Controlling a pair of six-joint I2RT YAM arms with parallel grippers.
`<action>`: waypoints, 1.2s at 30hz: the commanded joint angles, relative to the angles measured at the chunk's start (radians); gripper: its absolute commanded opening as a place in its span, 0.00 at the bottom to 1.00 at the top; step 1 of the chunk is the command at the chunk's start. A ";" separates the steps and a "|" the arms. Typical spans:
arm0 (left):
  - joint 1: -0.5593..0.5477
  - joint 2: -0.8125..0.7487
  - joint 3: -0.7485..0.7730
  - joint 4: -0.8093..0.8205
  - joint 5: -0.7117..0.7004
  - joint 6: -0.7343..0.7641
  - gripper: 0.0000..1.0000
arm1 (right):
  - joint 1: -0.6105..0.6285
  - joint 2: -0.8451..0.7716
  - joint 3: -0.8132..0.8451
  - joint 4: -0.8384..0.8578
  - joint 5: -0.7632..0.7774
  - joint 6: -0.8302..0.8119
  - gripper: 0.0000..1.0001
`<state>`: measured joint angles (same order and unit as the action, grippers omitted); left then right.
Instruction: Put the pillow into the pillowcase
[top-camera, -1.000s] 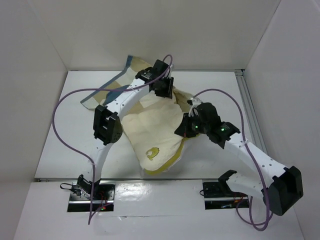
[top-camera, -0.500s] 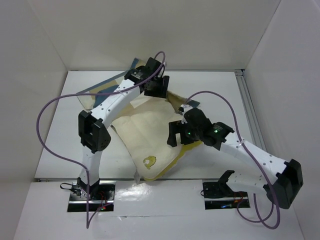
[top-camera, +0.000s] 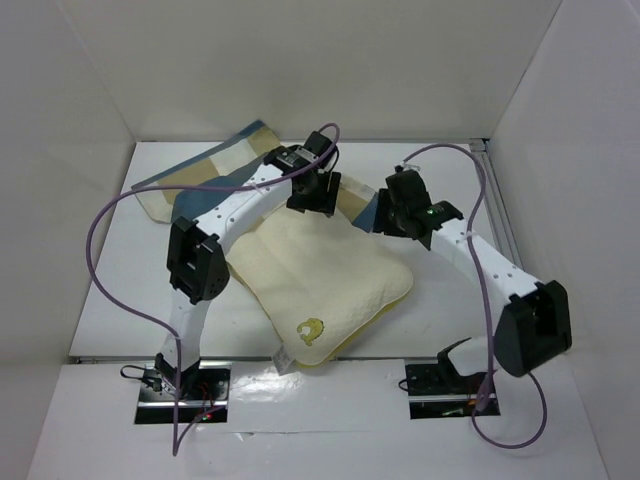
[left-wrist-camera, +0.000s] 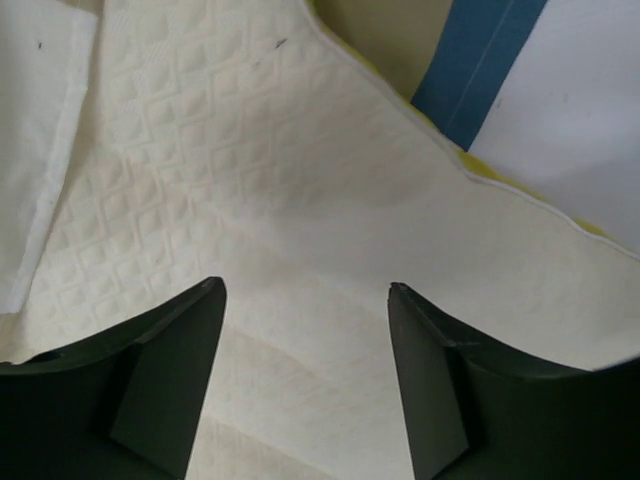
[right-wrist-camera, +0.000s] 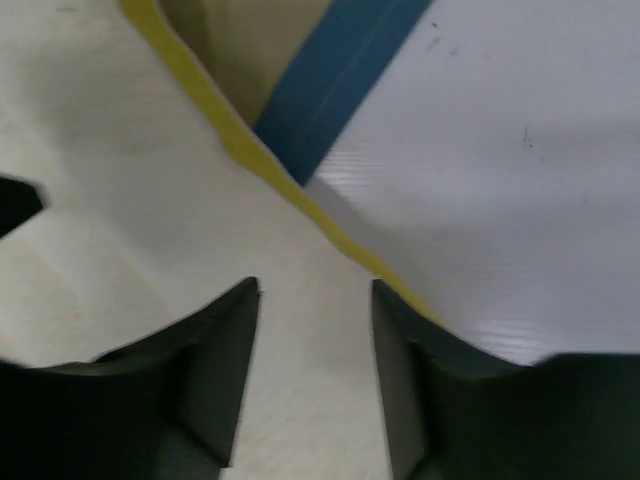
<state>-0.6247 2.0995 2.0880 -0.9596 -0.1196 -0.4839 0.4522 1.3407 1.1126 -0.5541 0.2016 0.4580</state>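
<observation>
The cream-yellow pillow (top-camera: 325, 275) lies flat on the table, its yellow emblem (top-camera: 310, 328) near the front corner. Behind it the checked pillowcase (top-camera: 200, 178) spreads toward the back left, and a blue and tan part of it shows at the pillow's far corner. My left gripper (top-camera: 318, 198) hangs open just above the pillow's far edge, over quilted pillow (left-wrist-camera: 250, 170) fabric with nothing between the jaws. My right gripper (top-camera: 388, 222) is open above the pillow's yellow piping (right-wrist-camera: 250, 155), beside a blue band of pillowcase (right-wrist-camera: 340, 80).
White walls close in the table on the left, back and right. A metal rail (top-camera: 495, 215) runs along the right edge. Purple cables (top-camera: 110, 260) loop out from both arms. A pale fabric hem (left-wrist-camera: 35, 130) lies at the left of the left wrist view.
Both grippers have opened and let go of the pillow, which dropped from a bunched, lifted shape to flat on the table. The right gripper swung back toward the far right corner.
</observation>
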 joint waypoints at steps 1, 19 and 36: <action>-0.006 -0.025 0.000 -0.056 -0.052 -0.031 0.76 | -0.104 0.040 -0.016 0.043 -0.097 0.002 0.50; -0.006 -0.233 -0.350 -0.022 -0.055 -0.084 0.87 | 0.212 0.017 -0.136 0.148 -0.207 0.061 0.59; -0.006 -0.150 -0.373 0.024 -0.039 -0.125 1.00 | -0.018 0.503 0.164 0.290 -0.208 -0.268 0.98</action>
<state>-0.6254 1.9160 1.7222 -0.9569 -0.1822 -0.5880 0.4458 1.8118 1.2030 -0.3496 0.0044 0.2672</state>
